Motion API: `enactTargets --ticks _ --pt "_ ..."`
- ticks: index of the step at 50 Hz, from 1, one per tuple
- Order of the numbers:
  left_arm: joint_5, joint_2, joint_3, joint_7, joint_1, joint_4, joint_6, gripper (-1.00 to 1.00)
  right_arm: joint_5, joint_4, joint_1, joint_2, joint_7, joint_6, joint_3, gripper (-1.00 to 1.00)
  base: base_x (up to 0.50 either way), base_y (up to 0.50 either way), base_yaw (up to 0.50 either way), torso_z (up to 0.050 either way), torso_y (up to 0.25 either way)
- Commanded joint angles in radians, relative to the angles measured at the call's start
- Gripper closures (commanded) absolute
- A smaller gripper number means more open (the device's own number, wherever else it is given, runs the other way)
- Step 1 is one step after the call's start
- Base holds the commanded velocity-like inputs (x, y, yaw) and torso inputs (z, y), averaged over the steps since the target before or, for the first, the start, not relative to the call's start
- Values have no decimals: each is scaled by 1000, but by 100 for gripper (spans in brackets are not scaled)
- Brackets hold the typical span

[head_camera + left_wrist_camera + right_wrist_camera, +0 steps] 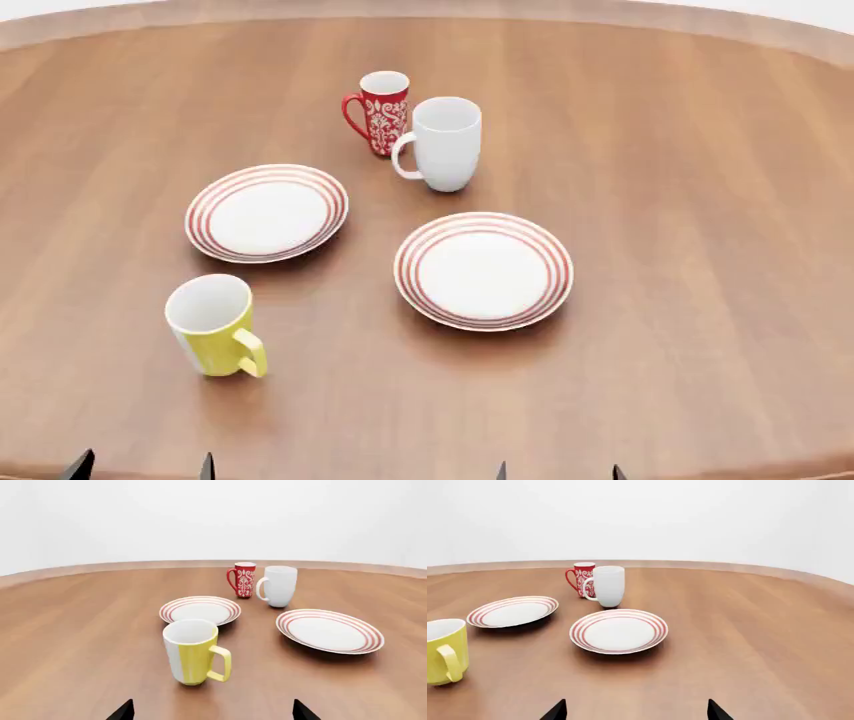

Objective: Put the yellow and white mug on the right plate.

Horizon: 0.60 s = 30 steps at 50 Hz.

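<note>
Your yellow and white mug (214, 325) stands upright on the worktop (694, 200), left of the right plate (483, 270); both pincers gape wide, holding nothing.

Our two grippers sit low at the near table edge, only dark fingertips showing. The left gripper (140, 466) has its tips spread wide apart, holding nothing; the right gripper (558, 470) likewise stands parted and empty. In each wrist view, two black fingertips (123, 712) (556, 711) poke into frame. Our arms stay unseen.
</note>
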Motion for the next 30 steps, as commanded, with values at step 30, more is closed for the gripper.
enactTargets --ticks 30 --pt "-98 -86 66 -54 10 149 -114 -100 104 -276 -19 84 80 223 -66 -100 0 0 0 0 0"
